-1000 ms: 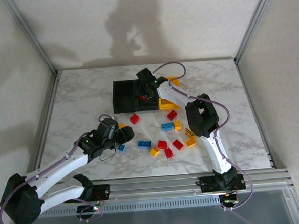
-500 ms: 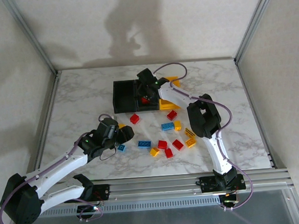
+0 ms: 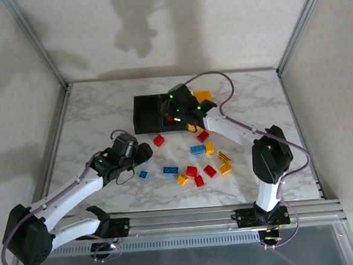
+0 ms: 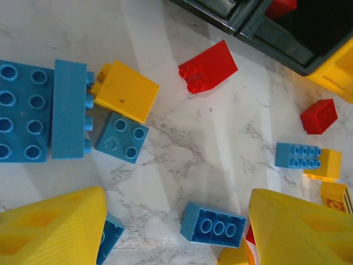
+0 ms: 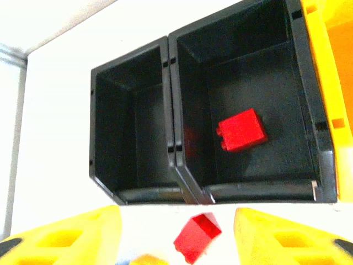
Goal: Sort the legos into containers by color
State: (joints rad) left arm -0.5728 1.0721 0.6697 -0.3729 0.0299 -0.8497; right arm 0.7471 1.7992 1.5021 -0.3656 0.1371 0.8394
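The right gripper point(image 5: 177, 223) is spread wide over the bins point(image 5: 172, 110), holding nothing. One red brick point(image 5: 241, 129) lies in the middle black bin point(image 5: 237, 61). The left gripper point(image 4: 176, 201) is spread too, over loose bricks point(image 4: 118, 138).

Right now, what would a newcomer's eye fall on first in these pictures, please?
A lone red brick lying in the middle black bin stands out sharply against the dark plastic. In front of the bins, loose red, blue and yellow bricks lie scattered across the marble table.
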